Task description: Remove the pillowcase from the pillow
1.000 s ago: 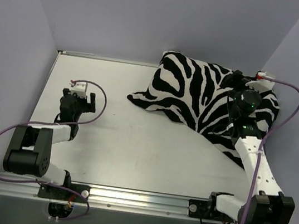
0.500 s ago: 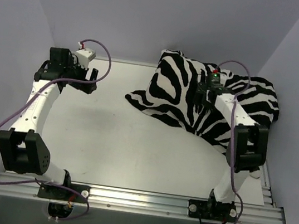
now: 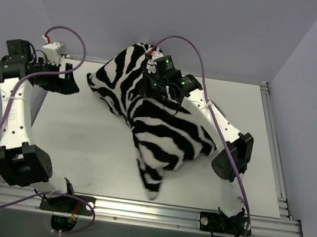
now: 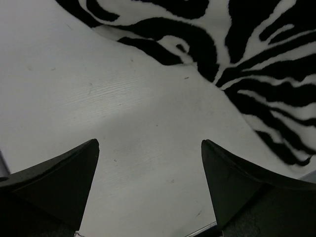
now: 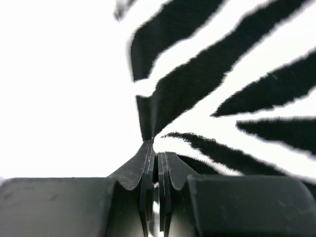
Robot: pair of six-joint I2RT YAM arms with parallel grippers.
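Note:
A black-and-white zebra-striped pillowcase lies bunched across the middle of the white table, one end raised near the back wall. The pillow itself is hidden inside it. My right gripper is shut on a fold of the pillowcase at that raised end; in the right wrist view the right gripper pinches striped cloth between its pads. My left gripper hovers at the back left, open. In the left wrist view the left gripper holds nothing, and the pillowcase lies beyond it.
Purple walls close in the table at the back and on both sides. An aluminium rail runs along the near edge with both arm bases on it. Purple cables loop over each arm.
My right arm swung from the back right to the back middle, shut on the pillowcase and pulled it leftward across the table. My left arm rose and reached toward the back left corner.

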